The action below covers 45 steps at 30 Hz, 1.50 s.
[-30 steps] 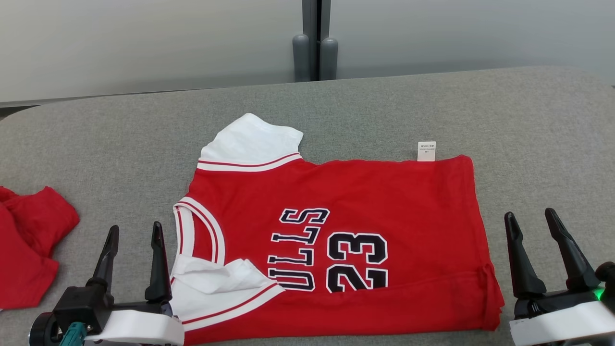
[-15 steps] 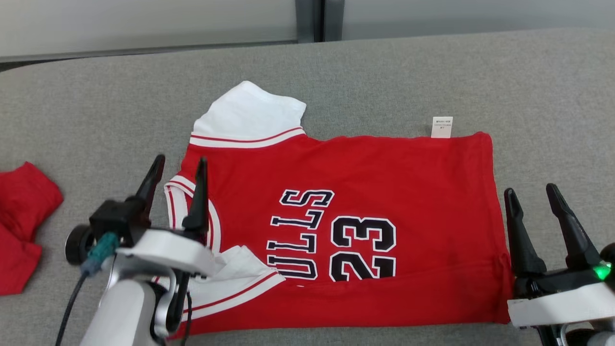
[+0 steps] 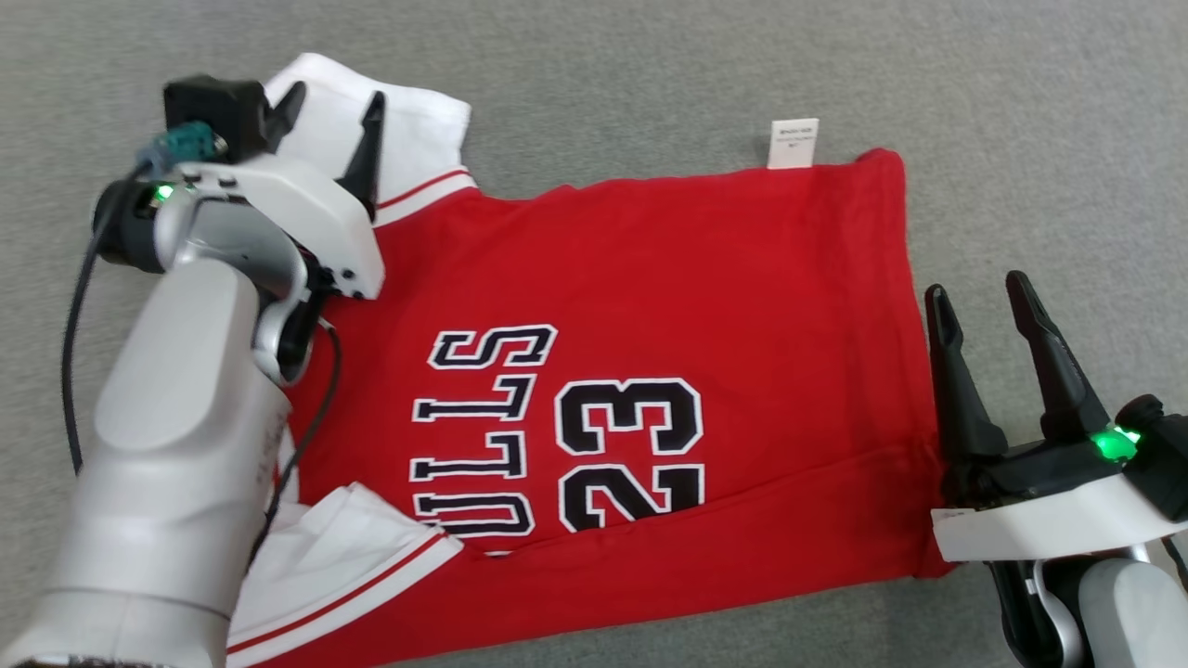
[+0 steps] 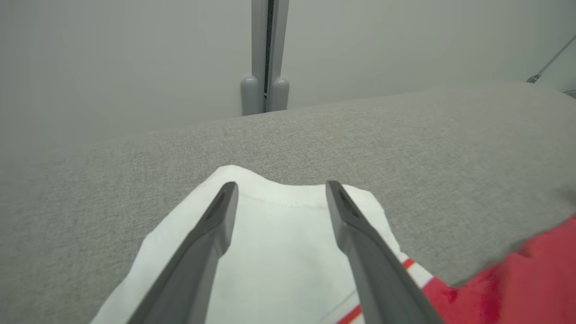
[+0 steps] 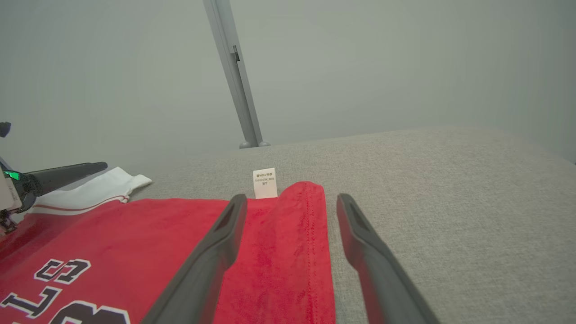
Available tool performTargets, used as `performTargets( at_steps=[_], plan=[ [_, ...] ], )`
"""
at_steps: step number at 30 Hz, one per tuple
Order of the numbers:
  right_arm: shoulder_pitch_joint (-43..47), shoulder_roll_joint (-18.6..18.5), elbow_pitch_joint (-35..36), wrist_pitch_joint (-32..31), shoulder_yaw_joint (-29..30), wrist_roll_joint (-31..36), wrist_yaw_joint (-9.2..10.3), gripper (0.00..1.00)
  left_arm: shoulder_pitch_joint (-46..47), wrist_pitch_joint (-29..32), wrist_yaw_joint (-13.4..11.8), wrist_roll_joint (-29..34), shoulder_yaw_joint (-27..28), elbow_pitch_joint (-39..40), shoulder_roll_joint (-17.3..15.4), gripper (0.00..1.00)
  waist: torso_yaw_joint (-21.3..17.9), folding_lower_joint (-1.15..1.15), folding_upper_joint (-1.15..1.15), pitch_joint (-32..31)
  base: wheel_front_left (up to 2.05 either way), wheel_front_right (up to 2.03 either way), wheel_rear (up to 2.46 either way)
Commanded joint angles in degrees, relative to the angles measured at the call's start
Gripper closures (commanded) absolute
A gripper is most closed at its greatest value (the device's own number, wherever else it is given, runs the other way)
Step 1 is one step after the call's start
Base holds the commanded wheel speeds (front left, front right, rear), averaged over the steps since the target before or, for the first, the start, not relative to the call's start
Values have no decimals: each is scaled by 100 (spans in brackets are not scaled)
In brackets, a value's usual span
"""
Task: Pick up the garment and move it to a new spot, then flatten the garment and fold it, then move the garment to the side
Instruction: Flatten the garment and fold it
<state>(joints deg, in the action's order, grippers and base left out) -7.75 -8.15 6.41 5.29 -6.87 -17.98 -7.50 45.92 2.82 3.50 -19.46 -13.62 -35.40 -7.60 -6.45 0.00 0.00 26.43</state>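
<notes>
While the red garment [image 3: 668,269] lies flat on the grey padded surface [image 3: 650,74], its near side folded over the front, collar end toward the robot's left and hem toward its right, the head view shows the left gripper [image 3: 336,93] over the far white sleeve [image 3: 418,121]. Its fingers stand apart with nothing between them. The right gripper [image 3: 976,286] sits just beside the middle of the hem, fingers likewise spread and empty. A small white label [image 3: 793,142] sticks out from the far edge of the garment.

From the left wrist view, the left gripper [image 4: 281,184] has both dark fingers splayed wide above the white sleeve [image 4: 279,243], tips near its far edge. Whether they touch the cloth cannot be told. A patch of the garment's red body [image 4: 531,270] shows at the lower right.

From the right wrist view, the right gripper [image 5: 291,196] is wide apart, and the stitched hem [image 5: 310,252] runs below the gap between the fingers. The label [image 5: 264,182] lies just beyond the fingertips.
</notes>
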Motion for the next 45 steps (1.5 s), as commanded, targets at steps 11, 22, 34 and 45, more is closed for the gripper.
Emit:
performTargets(
  at_steps=[11, 22, 34, 45],
  plan=[
    [-209, -14, -488, 225, -92, -219, 2, 0, 1078, 614, -86, 152, -167, -2154, -165, 100, -404, 0, 0, 234, 0, 0, 0],
    [-1087, -535, -1275, 73, 499, -459, 2, 0, 1477, -357, 8, 103, -293, -2605, 141, 100, -1, 0, 0, 242, 0, 0, 0],
    [-2417, -1196, -2784, -570, -455, -1007, 2, 0, 1574, -957, 196, -99, -589, -2708, 423, 100, 613, 0, 0, 439, 0, 0, 0],
    [-2663, -1705, -2754, -1098, -858, -1586, 6, 100, 1626, -1425, 224, -396, -685, -2668, 452, 100, 660, 0, 0, 356, 0, 0, 0]
  ],
)
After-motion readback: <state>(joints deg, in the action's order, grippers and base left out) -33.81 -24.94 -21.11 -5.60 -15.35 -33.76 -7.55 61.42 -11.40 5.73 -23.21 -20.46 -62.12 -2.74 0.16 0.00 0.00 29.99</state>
